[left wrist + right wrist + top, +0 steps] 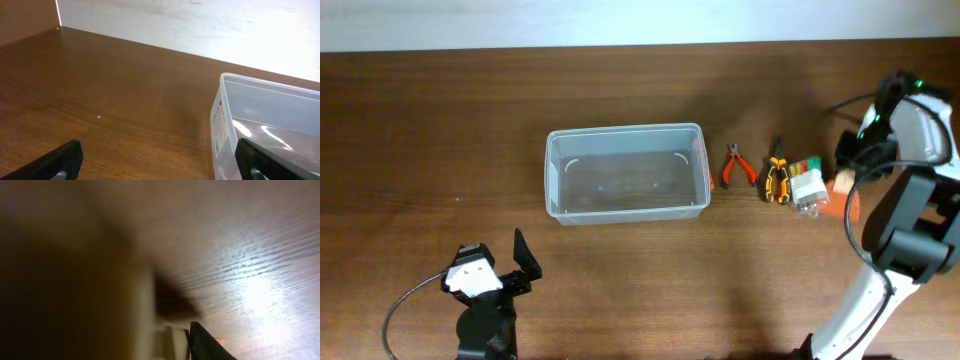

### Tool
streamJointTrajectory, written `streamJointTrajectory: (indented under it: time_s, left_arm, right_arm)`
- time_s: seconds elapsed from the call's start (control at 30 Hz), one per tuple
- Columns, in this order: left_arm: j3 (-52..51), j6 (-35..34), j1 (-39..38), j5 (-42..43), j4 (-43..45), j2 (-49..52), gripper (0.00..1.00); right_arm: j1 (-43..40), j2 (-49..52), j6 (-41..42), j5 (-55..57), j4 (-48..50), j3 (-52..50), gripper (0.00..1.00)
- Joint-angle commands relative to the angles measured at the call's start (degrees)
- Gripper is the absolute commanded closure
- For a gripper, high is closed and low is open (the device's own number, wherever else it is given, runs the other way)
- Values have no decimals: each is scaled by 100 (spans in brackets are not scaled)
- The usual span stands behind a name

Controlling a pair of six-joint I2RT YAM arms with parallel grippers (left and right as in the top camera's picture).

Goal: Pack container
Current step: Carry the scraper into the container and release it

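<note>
The container (626, 171), a clear rectangular plastic tub, stands empty at the table's middle. Its left end shows in the left wrist view (227, 117). My left gripper (516, 266) is open and empty at the near left, short of the tub; its two black fingers frame bare wood in the left wrist view (160, 165). My right gripper (851, 168) is low at the far right, over an orange and tan object (847, 192). The right wrist view is blurred: one black finger (206, 344) lies against a pale block (172, 340). I cannot tell whether it grips.
Right of the tub lie red-handled pliers (736, 166), a yellow-and-black tool (777, 178) and a small clear box of coloured bits (808, 186). The pale wall runs along the table's far edge (620, 45).
</note>
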Motion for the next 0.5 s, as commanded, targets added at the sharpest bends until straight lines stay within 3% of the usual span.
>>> streamJointTrajectory:
  time_s: [0.0, 0.1, 0.23, 0.33, 0.47]
  left_arm:
    - [-22, 50, -24, -20, -4, -26, 1]
    - [-22, 50, -24, -20, -4, -26, 1]
    - [-22, 50, -24, -22, -4, -26, 1]
    - [-22, 50, -24, -22, -4, -26, 1]
    - [-22, 50, -24, -22, -4, -26, 1]
  right_arm:
    - [470, -1029, 68, -791, -122, 625, 64]
    - [1001, -1556, 68, -1067, -129, 761, 73]
    - [2103, -2109, -24, -953, -24, 761, 75]
    - [2981, -2208, -20, -245, 79, 761, 74]
    - [3812, -2184, -339, -50, 249, 754, 81]
